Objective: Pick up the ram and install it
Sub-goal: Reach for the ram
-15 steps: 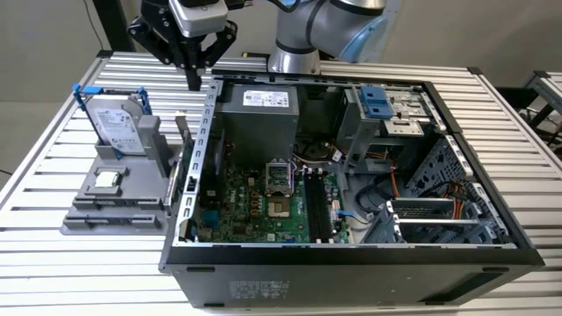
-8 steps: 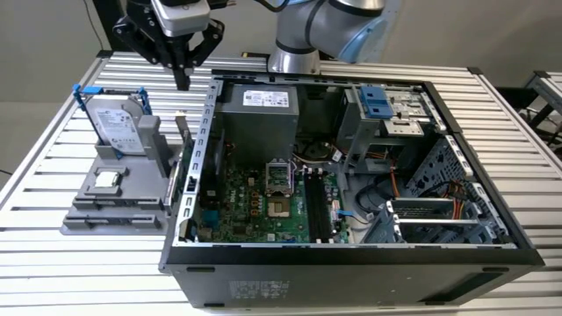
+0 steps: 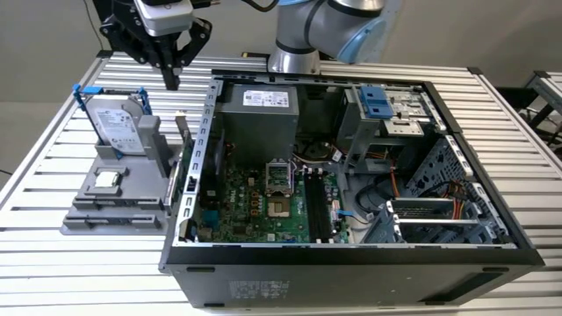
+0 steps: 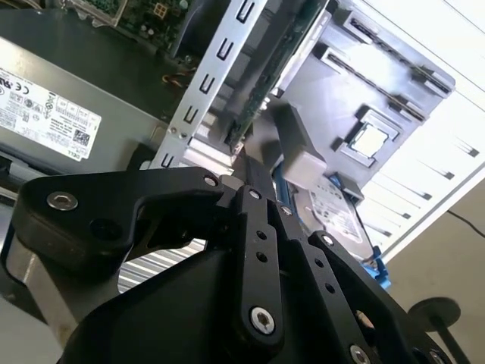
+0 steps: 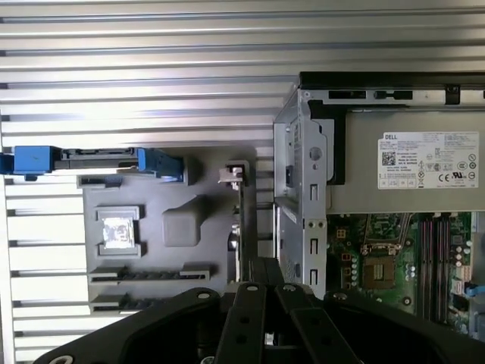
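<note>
The ram (image 3: pixel 184 135) is two thin dark sticks standing on edge in the grey holder (image 3: pixel 114 214), in the long slots at its near end. In the first wrist view the ram (image 5: pixel 241 220) shows as two narrow lines from above; in the second wrist view it is at the top right. My gripper (image 3: pixel 171 82) hangs above the holder's far end, well above and far behind the ram, apart from it. Its black fingers (image 5: pixel 258 277) are shut together with nothing between them. The black memory slots (image 3: pixel 314 204) lie on the motherboard inside the case.
The open computer case (image 3: pixel 351 253) lies on the slatted metal table on the exterior view's right. A silver hard drive (image 3: pixel 118 128) with blue rails stands in the holder, and a small square chip (image 3: pixel 107 178) lies in front of it. The power supply (image 3: pixel 259 112) sits at the case's back.
</note>
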Robot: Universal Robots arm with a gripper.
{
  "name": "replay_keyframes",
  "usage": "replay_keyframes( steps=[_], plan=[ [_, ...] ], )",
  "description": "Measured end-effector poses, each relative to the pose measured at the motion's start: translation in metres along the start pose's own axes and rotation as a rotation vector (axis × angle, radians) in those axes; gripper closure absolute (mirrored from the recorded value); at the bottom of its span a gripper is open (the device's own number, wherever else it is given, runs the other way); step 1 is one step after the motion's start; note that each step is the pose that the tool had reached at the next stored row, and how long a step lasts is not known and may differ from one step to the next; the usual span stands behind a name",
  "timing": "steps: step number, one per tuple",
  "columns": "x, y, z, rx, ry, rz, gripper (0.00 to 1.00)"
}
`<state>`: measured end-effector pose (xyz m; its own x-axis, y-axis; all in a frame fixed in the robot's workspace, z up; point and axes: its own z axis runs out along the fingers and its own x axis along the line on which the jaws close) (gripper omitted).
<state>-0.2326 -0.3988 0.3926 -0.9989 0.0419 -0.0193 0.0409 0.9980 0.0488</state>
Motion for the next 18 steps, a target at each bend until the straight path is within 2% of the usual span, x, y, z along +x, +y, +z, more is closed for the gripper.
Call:
replay_keyframes(
  steps=[18],
  plan=[
    [0.0377, -0.0015, -0.0008, 0.0, 0.0001, -0.002, 1.0]
  ],
)
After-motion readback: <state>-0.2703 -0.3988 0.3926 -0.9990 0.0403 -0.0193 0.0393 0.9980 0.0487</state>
